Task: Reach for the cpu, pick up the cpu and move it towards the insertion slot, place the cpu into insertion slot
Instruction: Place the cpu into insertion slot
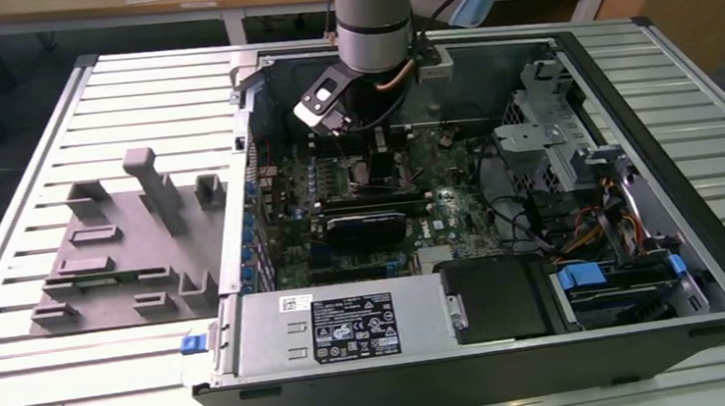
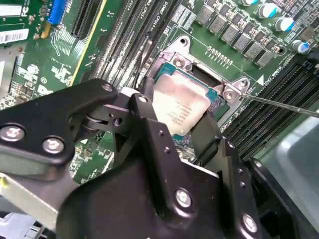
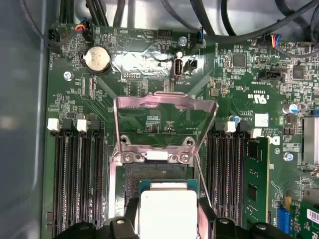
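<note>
The cpu [image 2: 182, 107] is a small square chip with a silvery top and a blue-green rim. My gripper [image 2: 174, 117] is shut on it, one black finger [image 2: 142, 107] on each side. In the first wrist view the cpu [image 3: 167, 211] hangs between the same fingers of my gripper [image 3: 167, 215], over the near part of the insertion slot [image 3: 149, 172]. The slot's metal cover plate [image 3: 167, 124] stands flipped up. The insertion slot [image 2: 232, 92] shows its silvery frame around the chip. I cannot tell whether the chip touches the socket. In the exterior view my gripper [image 1: 365, 149] reaches down into the computer case.
Long black memory slots [image 3: 79, 179] flank the socket, with one green memory stick [image 3: 256, 184] fitted. A thin metal lever [image 2: 284, 104] sticks out beside the socket. The case holds a power supply [image 1: 347, 327], a drive cage [image 1: 541, 138] and cables. A grey fixture block [image 1: 130, 243] lies at the exterior view's left.
</note>
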`<state>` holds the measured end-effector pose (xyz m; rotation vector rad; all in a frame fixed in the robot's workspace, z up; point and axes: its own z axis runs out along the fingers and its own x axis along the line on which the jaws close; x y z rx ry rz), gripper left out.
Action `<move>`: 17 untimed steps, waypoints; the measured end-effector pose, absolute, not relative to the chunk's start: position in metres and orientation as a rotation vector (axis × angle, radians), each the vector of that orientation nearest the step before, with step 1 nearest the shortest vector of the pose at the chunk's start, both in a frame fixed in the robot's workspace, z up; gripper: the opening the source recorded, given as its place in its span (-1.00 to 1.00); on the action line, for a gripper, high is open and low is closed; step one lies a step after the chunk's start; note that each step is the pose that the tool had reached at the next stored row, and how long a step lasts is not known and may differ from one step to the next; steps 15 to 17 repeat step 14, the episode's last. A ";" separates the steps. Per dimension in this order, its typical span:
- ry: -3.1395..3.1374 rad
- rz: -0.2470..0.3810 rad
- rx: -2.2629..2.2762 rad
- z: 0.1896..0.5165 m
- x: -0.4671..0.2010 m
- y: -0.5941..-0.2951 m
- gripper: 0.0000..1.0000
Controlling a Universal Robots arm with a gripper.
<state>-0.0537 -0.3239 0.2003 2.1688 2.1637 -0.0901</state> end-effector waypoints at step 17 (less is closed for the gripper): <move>2.164 -0.090 2.169 0.200 -0.054 -0.324 0.08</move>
